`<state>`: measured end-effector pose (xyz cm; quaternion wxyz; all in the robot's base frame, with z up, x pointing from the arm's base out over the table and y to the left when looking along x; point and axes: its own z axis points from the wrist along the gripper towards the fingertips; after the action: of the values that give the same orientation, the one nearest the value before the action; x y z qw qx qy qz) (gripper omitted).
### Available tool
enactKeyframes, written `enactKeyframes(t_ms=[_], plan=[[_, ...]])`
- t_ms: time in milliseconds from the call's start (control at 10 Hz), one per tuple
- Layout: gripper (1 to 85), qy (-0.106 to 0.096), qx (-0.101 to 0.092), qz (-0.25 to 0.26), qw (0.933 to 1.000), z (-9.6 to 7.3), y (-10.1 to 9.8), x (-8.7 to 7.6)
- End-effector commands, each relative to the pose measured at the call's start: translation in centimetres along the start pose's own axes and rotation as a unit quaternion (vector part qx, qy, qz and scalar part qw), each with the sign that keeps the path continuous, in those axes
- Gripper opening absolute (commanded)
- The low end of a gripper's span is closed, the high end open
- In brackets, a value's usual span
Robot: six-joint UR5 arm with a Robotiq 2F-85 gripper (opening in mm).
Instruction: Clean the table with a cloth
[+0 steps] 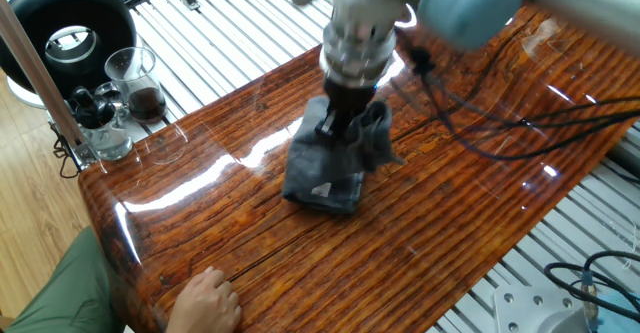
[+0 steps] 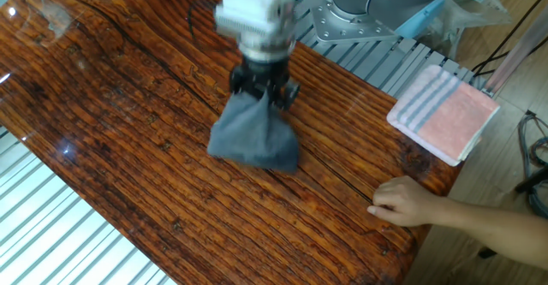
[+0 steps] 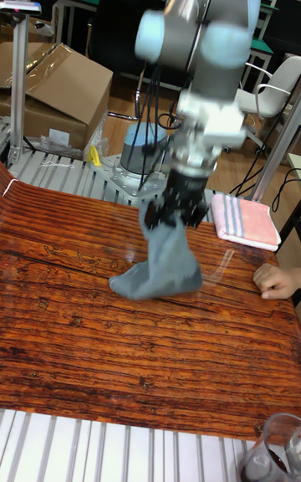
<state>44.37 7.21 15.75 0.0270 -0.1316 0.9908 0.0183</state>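
The blue-grey cloth point(image 1: 328, 169) lies bunched near the middle of the glossy reddish-brown table point(image 1: 450, 223). My gripper point(image 1: 345, 123) points down and is shut on the cloth's top. In the other fixed view the cloth point(image 2: 254, 139) spreads out below the gripper point(image 2: 263, 88). The tall fixed view shows the cloth point(image 3: 163, 269) hanging stretched from the gripper point(image 3: 177, 212), its lower end resting on the table point(image 3: 75, 340). The arm is blurred by motion.
A person's hand point(image 1: 205, 298) rests on the table's near corner, hand point(image 2: 407, 204) close to a pink striped towel point(image 2: 443, 112). Glass cups point(image 1: 135, 83) and a black round device point(image 1: 60, 23) stand beyond the table's left end. Slatted metal frame surrounds the tabletop.
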Motion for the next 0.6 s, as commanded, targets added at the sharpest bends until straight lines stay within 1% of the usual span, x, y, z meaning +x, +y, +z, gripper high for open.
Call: enactKeyframes(t_ms=[0, 100, 200, 300, 500], plan=[[1.0, 0.023, -0.006, 0.006, 0.9997, -6.0, 0.9, 2.5], [1.0, 0.027, 0.002, 0.006, 0.9996, -6.8, 0.3, 2.9], [1.0, 0.023, 0.01, 0.002, 0.9997, -7.2, -0.5, 3.0], [1.0, 0.025, 0.023, 0.001, 0.9994, -7.6, -1.7, 3.3], [1.0, 0.023, 0.03, 0.009, 0.9993, -7.8, -2.3, 3.4]])
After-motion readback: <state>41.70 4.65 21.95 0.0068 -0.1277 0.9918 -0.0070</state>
